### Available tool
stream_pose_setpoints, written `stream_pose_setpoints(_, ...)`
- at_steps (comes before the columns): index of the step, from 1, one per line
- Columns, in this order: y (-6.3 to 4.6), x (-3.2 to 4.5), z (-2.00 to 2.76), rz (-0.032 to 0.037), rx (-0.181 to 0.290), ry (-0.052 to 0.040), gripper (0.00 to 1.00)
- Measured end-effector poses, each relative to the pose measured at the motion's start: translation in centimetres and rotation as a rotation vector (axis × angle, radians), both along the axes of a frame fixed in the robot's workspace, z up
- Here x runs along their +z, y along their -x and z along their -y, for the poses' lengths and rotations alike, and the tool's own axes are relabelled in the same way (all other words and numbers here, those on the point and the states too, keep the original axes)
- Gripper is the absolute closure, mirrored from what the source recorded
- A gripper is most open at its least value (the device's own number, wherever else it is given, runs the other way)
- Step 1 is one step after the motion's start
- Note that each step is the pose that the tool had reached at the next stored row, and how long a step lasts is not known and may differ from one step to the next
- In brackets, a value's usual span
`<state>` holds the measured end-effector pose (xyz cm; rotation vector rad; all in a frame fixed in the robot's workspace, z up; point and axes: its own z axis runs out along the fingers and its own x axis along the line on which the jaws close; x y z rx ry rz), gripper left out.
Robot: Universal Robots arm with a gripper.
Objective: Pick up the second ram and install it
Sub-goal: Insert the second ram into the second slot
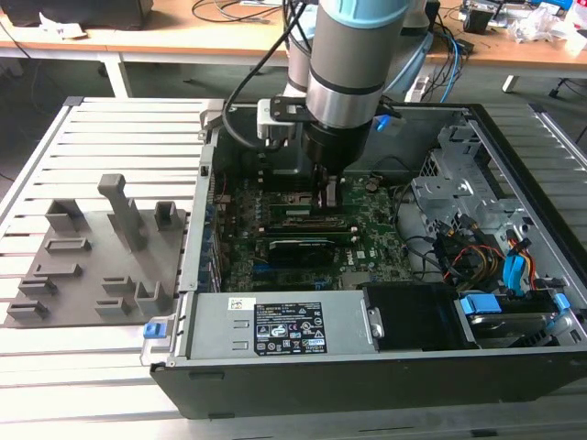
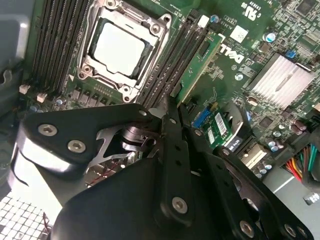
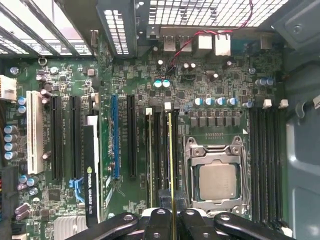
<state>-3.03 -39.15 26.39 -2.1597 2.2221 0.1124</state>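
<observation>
Ram number two, the second ram, is being held on edge above the memory slots just beside the processor socket, seen in the first wrist view as a thin yellowish line running down to the claw. In the second wrist view the same stick is showing its flat green face, with a dark chip and a narrow pale edge, tilted slightly in the picture above the black slots. Another stick is already sitting two slots over, away from the socket.

The claw is closed narrowly around the middle of the stick, its black fingers pressing on either side of the card, so it is holding the second ram. In the exterior view the arm is reaching straight down into the open computer case, which is lying on the slatted table beside the grey fixture blocks.

Trouble could be coming from misalignment: if the stick is sitting off the slot's notch or leaning, pressing could be bending the thin card or straining the slot. I cannot tell whether the white latches at the far end will close, so the stick may end up only partly seated. A grip off centre could also be tipping it unevenly.
</observation>
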Motion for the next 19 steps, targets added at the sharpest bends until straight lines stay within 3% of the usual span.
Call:
stream_pose_setpoints(16, 0.8, -1.50, -0.01, -0.0001, 0.000, 0.0000, 0.86)
stream_pose_setpoints(19, 1.1, -2.26, -0.01, 0.0000, 0.000, 0.0000, 0.86)
